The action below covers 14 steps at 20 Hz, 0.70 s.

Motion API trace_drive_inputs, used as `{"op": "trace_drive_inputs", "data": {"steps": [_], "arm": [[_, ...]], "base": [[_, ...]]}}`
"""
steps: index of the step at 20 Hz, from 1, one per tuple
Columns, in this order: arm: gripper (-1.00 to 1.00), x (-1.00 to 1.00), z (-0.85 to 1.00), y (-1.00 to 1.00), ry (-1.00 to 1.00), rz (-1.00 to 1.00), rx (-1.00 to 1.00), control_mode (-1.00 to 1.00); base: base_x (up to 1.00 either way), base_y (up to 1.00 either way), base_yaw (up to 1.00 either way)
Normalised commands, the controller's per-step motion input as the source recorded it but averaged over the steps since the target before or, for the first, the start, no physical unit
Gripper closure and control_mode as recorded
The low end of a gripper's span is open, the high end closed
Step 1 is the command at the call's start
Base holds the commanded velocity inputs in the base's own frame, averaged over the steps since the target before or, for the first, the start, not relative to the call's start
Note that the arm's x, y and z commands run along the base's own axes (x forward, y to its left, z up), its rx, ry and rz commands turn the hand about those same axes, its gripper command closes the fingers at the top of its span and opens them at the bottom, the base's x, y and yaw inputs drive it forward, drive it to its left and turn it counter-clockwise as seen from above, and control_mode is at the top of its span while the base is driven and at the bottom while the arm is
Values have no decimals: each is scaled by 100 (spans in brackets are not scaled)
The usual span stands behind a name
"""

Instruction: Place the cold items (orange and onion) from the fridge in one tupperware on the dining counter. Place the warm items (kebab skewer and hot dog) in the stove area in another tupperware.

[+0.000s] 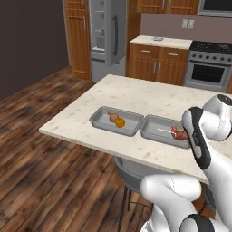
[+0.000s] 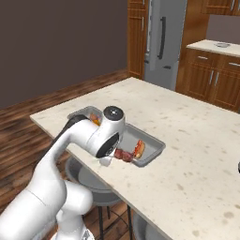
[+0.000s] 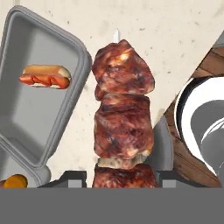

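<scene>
My claw (image 3: pixel 119 177) grips the kebab skewer (image 3: pixel 122 118), its axis toward twelve; the hot dog's tupperware (image 3: pixel 33 109) lies at ten o'clock.

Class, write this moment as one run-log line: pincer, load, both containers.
pincer: shut on kebab skewer | hot dog: in right tupperware | orange, onion: in left tupperware
</scene>
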Motion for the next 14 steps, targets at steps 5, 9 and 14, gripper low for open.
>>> {"op": "trace_drive_inputs", "data": {"steps": [5, 9, 14], "arm": [[100, 67, 16, -15, 1, 6, 5, -100], [100, 62, -1, -11, 0, 1, 0, -100], [100, 53, -19, -16, 1, 0, -1, -100]], "base": [[0, 0, 0], [0, 0, 0], [0, 0, 0]]}}
